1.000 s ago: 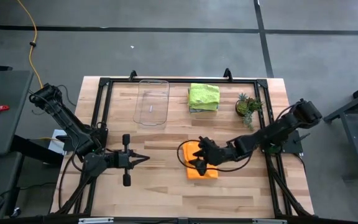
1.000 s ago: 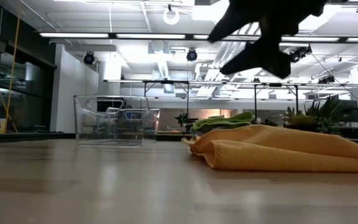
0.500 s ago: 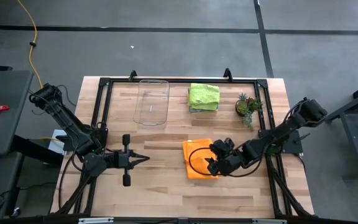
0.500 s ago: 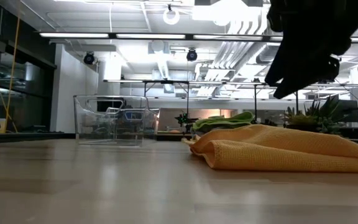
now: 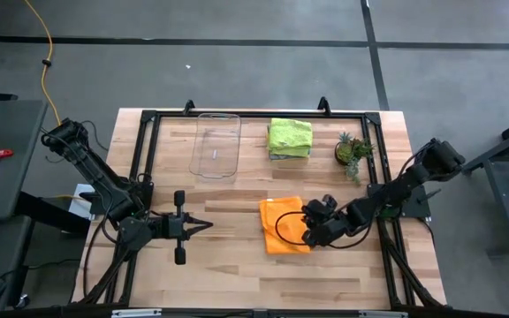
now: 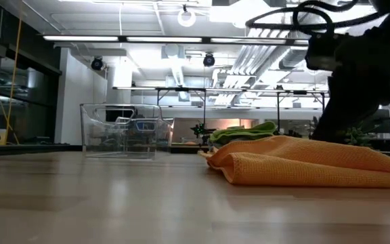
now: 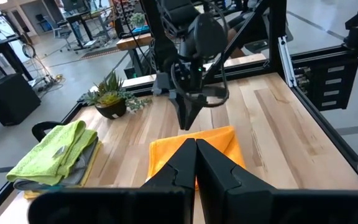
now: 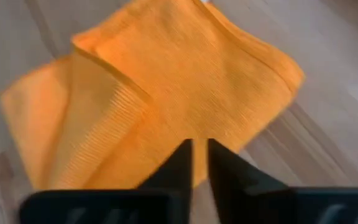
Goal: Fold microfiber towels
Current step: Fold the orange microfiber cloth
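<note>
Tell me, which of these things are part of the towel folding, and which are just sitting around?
Part of the job:
- orange towel, under the right claw
- towel stack, lime green on top

Just sitting around:
- clear tray
- potted plant
- left claw, waiting, shut

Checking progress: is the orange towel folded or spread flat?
Folded: the orange towel lies doubled, with layered edges showing in the low view.
</note>
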`<action>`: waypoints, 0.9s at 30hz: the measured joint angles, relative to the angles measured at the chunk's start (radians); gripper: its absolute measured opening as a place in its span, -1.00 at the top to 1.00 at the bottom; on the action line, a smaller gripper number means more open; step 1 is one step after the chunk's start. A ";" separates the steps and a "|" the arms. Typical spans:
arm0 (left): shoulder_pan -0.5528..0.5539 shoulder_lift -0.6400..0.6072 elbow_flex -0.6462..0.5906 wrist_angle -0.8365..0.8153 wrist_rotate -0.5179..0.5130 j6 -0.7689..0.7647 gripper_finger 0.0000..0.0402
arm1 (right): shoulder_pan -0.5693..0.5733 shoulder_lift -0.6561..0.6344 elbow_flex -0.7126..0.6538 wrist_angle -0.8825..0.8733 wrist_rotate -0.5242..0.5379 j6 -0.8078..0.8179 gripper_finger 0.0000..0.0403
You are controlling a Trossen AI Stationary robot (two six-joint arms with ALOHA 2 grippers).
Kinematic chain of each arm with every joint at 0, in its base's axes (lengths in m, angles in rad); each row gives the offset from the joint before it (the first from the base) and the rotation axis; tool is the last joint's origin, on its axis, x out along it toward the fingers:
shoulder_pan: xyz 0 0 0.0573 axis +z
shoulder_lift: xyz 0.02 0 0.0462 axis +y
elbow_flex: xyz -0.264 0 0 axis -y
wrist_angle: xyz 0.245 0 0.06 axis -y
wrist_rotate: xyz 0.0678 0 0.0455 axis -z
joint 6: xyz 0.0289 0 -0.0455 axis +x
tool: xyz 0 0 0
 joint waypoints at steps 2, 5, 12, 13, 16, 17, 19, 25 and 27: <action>0.000 0.000 0.000 0.000 0.000 0.000 1.00 | 0.000 0.000 -0.017 0.055 0.004 -0.024 0.93; 0.006 0.000 0.000 0.000 -0.001 0.000 1.00 | 0.000 0.000 -0.040 0.136 0.009 -0.064 0.90; 0.033 0.006 0.000 0.001 0.038 -0.019 1.00 | 0.000 0.015 -0.062 0.235 0.076 -0.182 0.97; 0.037 0.009 0.000 0.000 0.043 -0.019 1.00 | 0.000 0.019 -0.062 0.236 0.087 -0.184 0.99; 0.040 0.013 0.000 0.003 0.045 -0.019 1.00 | 0.000 0.041 -0.062 0.232 0.130 -0.184 0.99; 0.042 0.017 0.000 0.001 0.045 -0.018 1.00 | -0.001 0.051 -0.062 0.232 0.131 -0.184 0.99; 0.044 0.023 0.000 -0.001 0.047 -0.018 1.00 | -0.002 0.079 -0.062 0.235 0.124 -0.184 1.00; 0.045 0.023 0.000 0.000 0.046 -0.018 1.00 | -0.005 0.136 -0.062 0.285 0.102 -0.186 1.00; 0.045 0.023 0.000 0.000 0.046 -0.018 1.00 | -0.007 0.148 -0.062 0.313 0.102 -0.203 1.00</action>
